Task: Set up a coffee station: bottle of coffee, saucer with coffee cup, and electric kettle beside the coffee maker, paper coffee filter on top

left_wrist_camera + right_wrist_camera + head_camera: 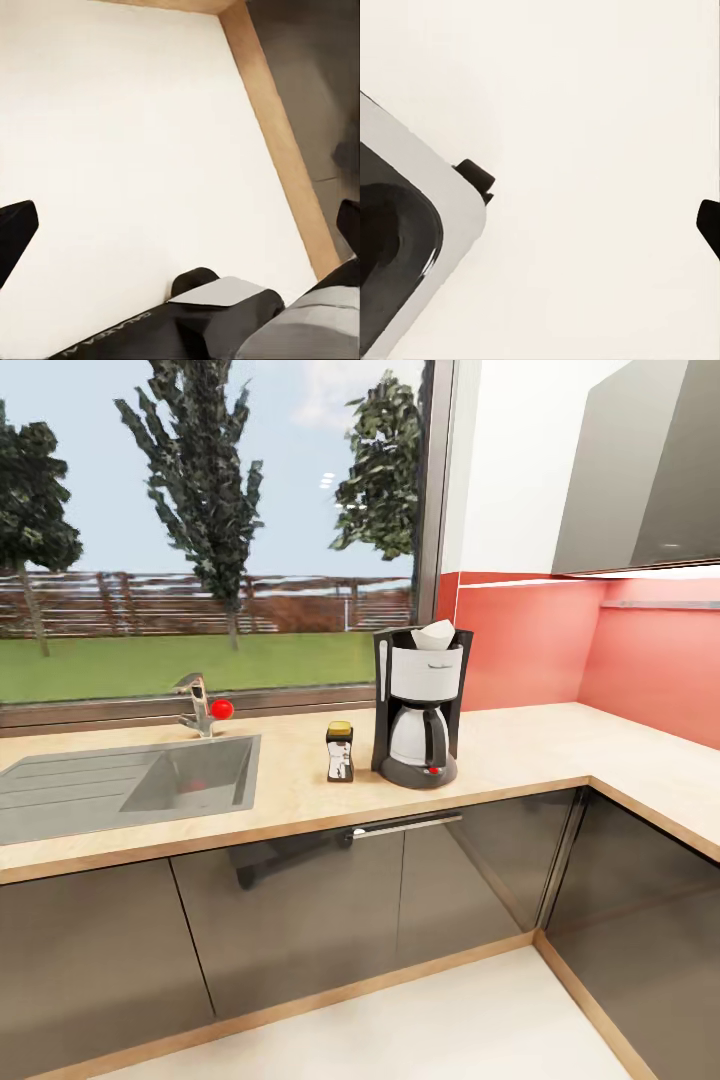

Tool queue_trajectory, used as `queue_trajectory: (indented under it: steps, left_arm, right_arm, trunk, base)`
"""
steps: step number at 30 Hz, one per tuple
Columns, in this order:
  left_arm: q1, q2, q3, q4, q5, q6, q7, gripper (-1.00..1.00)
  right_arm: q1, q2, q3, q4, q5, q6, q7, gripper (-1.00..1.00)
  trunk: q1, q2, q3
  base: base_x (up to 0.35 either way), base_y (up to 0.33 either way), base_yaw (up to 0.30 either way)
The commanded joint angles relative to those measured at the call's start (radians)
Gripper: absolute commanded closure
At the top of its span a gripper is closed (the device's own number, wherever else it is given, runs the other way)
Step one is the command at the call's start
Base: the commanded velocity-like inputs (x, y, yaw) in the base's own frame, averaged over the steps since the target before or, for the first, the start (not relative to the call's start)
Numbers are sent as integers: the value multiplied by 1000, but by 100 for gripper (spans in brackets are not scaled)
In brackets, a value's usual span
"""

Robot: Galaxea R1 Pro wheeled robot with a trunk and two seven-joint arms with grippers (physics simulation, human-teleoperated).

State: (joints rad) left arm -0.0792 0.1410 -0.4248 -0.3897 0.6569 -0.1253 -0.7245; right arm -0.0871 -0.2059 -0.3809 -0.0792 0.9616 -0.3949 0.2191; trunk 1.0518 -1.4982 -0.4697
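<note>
Nearest the head camera, a pale floor (420,1020) meets grey cabinet fronts (300,900) under the light-wood countertop (520,745), with a bar handle (405,825) on 1 door. Going left to right along the worktop: a steel sink (120,785) set into it, a tap (195,705) with a red knob behind the basin, then the bottle of coffee (339,751), a small dark jar with a yellow lid, standing upright just beside the coffee maker (420,705). The paper coffee filter (433,634) sits on top of the machine, white and folded. Behind is a large window (210,530) with trees and a fence; to the right, a red backsplash (560,645) and a grey wall cabinet (640,470). The left wrist camera shows the left gripper (184,225) over the floor, its 2 dark fingertips (15,232) far apart, released and holding nothing. The right wrist camera shows 1 dark fingertip (709,225) of the right gripper; whether it is released or clenched cannot be told.
</note>
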Motion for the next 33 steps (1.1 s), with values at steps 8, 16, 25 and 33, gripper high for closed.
queue_trajectory:
  steps: [8, 16, 25, 33]
  left_arm:
    - [4, -25, 70, 35, 6, -5, -24, -100]
    - [4, -26, 73, 35, 6, -4, -24, -100]
    - [4, -26, 74, 35, 6, -4, -24, -100]
    - [4, -26, 75, 35, 6, -4, -24, -100]
  right_arm:
    - [0, 0, -4, -2, -68, -8, 14, -100]
    - [0, 0, -4, -2, -70, -9, 14, -100]
    - [0, 0, -4, -2, -70, -9, 14, -100]
    - [0, 0, -4, -2, -70, -9, 12, -100]
  trunk:
    - [0, -1, -1]
    - [0, -1, -1]
    - [0, -1, -1]
    - [0, -1, -1]
  base:
    - [0, 0, 0]
    - [0, 0, 103]
    - [0, 0, 261]
    - [0, 0, 271]
